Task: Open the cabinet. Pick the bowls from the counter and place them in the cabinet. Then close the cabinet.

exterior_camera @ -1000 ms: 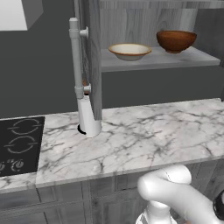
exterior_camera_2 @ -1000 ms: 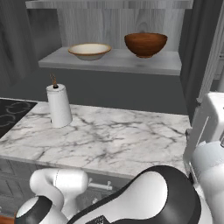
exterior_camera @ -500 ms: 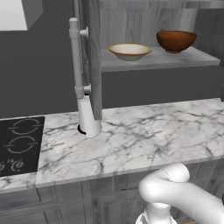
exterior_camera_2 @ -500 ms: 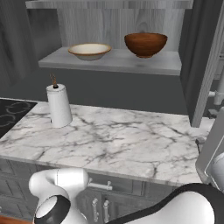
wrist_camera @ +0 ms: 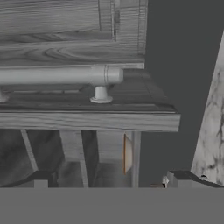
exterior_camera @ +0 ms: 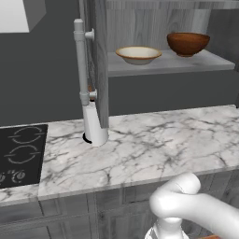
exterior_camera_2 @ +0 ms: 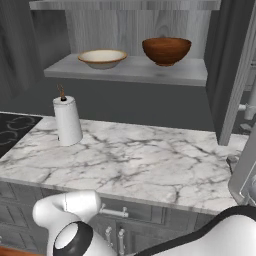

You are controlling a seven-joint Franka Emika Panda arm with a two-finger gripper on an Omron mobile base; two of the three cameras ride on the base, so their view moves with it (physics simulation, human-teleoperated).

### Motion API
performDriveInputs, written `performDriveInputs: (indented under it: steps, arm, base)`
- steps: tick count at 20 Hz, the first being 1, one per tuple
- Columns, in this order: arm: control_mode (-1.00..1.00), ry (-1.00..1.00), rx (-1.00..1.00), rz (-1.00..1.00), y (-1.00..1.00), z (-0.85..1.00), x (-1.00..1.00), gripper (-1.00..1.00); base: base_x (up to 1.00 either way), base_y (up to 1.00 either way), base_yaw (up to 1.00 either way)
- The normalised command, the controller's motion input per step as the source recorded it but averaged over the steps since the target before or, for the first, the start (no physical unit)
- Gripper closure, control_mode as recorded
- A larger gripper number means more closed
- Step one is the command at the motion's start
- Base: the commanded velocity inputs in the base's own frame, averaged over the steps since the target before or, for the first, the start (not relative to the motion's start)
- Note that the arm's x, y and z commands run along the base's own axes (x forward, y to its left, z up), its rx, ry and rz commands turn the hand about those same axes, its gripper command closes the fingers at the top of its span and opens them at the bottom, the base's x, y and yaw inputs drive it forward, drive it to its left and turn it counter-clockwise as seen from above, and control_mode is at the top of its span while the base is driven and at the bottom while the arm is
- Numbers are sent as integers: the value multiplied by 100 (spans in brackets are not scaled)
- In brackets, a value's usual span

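The simulated kitchen had a dark grey back wall, and the long white marble table [exterior_camera: 140,149] with grey veins carried a white paper-towel roll [exterior_camera_2: 67,125] beside a black cooktop [exterior_camera: 21,156]. Above it the grey wood-grain wall cabinet [exterior_camera: 100,70] stood with its doors swung out. On its grey shelf [exterior_camera_2: 130,75] sat the shallow cream bowl with a tan rim [exterior_camera: 138,54] and, just beside it but apart, the deeper glossy reddish-brown bowl [exterior_camera: 188,43], both upright.

Both bowls being on the shelf, the placing part of the task looked finished and only the closing of the cabinet was left.

Against the frames of a second before, the bowls, the roll and the doors had not moved, and the base views had not shifted. Only the white arm [exterior_camera: 186,205] had changed: its bulk had swung lower and toward the right of the scene.

In the hand view, the hand [wrist_camera: 111,179] was released, its tips spread wide and grasping nothing. It faced the edge of a panelled door and its long silver bar handle [wrist_camera: 61,75], near but not touching. Probably this was the right door, but I could not tell for sure.
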Motion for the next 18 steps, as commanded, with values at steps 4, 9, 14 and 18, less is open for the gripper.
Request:
performDriveInputs:
  steps: [4, 9, 14, 18]
  arm:
    - [-100, 0, 0, 0, 0, -1, 30, -100]
    - [-100, 0, 0, 0, -6, -8, 17, -100]
    - [-100, 0, 0, 0, -9, -12, 15, -100]
    - [-100, 0, 1, 0, -1, -11, 31, -100]
  base:
    - [0, 0, 0]
    - [0, 0, 0]
    - [0, 0, 0]
    - [0, 0, 0]
